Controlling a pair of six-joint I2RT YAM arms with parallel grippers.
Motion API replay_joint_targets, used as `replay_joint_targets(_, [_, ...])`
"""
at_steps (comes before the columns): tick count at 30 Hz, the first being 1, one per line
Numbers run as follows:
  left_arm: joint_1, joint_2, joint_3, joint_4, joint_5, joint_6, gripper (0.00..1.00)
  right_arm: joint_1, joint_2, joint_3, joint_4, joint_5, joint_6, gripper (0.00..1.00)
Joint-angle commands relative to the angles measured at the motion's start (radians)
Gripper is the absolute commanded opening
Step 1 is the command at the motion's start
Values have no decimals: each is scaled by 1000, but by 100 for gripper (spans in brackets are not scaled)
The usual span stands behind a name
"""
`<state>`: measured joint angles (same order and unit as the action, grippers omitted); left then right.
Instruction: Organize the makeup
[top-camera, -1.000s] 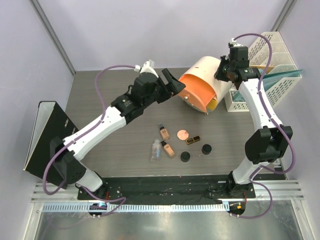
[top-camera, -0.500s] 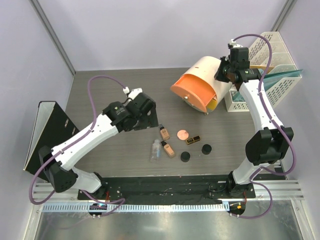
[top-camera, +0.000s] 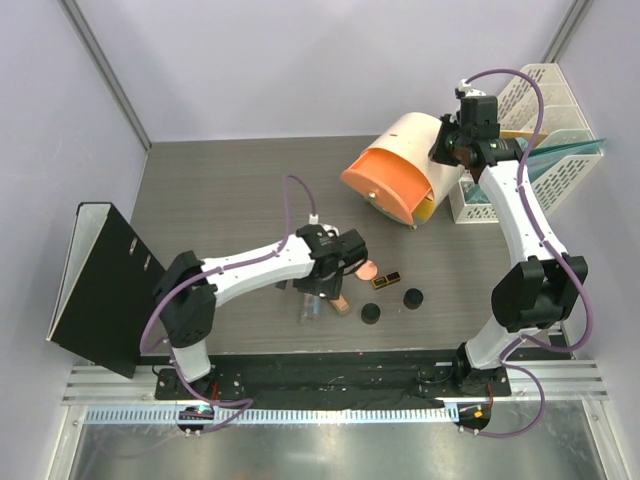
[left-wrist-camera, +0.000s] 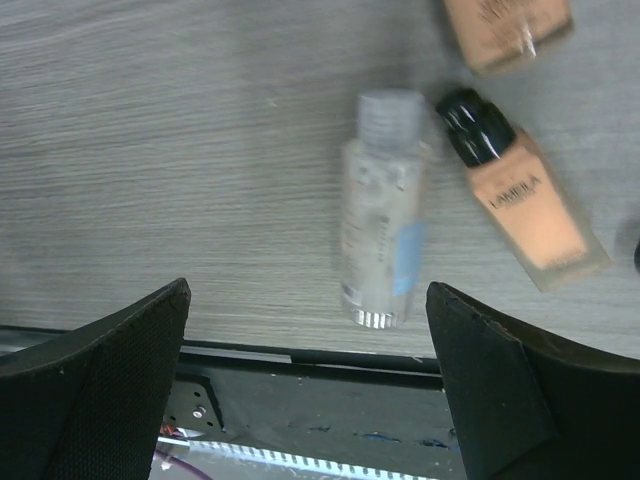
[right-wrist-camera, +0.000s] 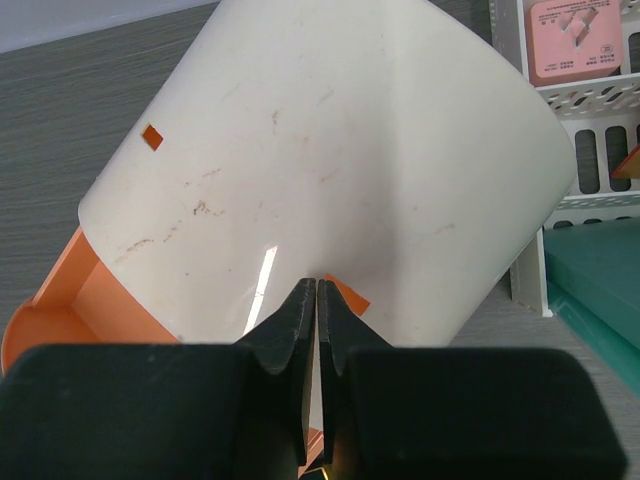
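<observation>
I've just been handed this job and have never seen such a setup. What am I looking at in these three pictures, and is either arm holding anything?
Two robot arms are bolted at the near edge of the table. The wide picture looks down from above and behind them; the other two come from a camera on each wrist. On it lie a clear bottle, two beige bottles, a pink compact, a lipstick and two black jars. Behind them is a cream drum with an orange drawer standing out. The left fingers, the dark shapes at the bottom of their wrist picture, stand open over the bottles and hold nothing. The right fingers are shut with their tips at the drum; whether they pinch anything, I cannot tell.
</observation>
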<state>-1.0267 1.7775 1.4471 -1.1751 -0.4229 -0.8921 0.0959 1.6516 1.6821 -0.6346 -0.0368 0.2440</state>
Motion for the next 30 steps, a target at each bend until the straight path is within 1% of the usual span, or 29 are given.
replay_joint_targets(1, [-35,-3,10,54,30,7,100,4,-7,-35,-66,-25,-14,11])
replay_joint_targets(7, [-39,8,-74,160,88,2,99,4,-7,-41,-65,-26,-15,11])
replay_joint_targets(10, [-44,16,-102,192,102,1,95,4,-6,-45,-66,-31,-15,11])
replay_joint_targets(13, [-44,28,-128,215,102,-4,89,4,-7,-51,-66,-35,-14,11])
replay_joint_targets(14, [-45,30,-134,238,104,-2,80,4,-7,-56,-66,-34,-14,11])
replay_joint_targets(16, [-47,33,-155,256,101,-5,73,4,-9,-61,-68,-35,-14,11])
replay_joint_targets(22, [-47,91,-166,290,96,-1,71,4,-10,-62,-66,-38,-15,11])
replay_joint_targets(24, [-46,114,-166,292,90,-2,68,4,-10,-61,-66,-40,-17,11])
replay_joint_targets(25, [-47,120,-166,293,85,-4,61,4,-10,-59,-66,-40,-18,11])
replay_joint_targets(27, [-47,126,-166,292,82,-4,53,4,-10,-59,-66,-43,-17,11])
replay_joint_targets(28, [-47,125,-168,293,75,-4,47,4,-10,-59,-66,-44,-15,11])
replay_joint_targets(30, [-47,112,-171,282,58,-4,41,4,-10,-59,-66,-48,-14,11])
